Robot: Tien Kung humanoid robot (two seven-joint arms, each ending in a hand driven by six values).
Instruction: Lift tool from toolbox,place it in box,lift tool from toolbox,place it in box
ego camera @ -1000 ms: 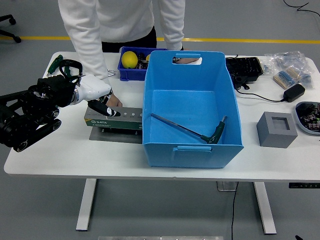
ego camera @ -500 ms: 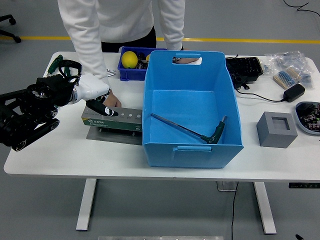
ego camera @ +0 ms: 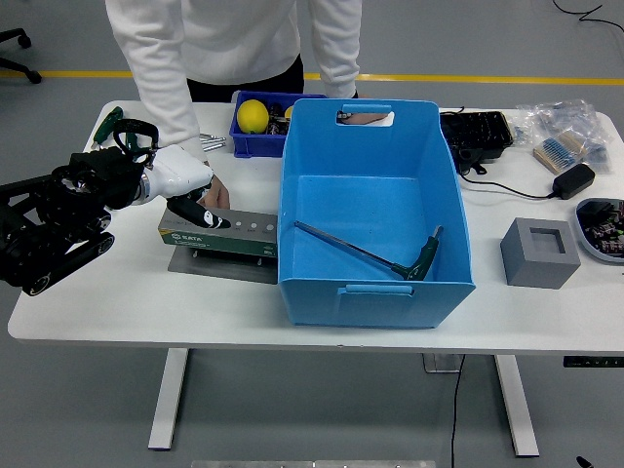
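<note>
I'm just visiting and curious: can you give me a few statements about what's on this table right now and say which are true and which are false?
1. A T-handle tool lies inside the big blue box. True.
2. The yellow ball sits in the big blue box. False: it is in the small blue bin behind.
3. The robot's left hand is at the green toolbox. True.
4. The grey foam block is left of the box. False: it is to the right.

The left arm [ego camera: 54, 224] reaches in from the left, its white hand [ego camera: 185, 190] angled down, fingers curled
</note>
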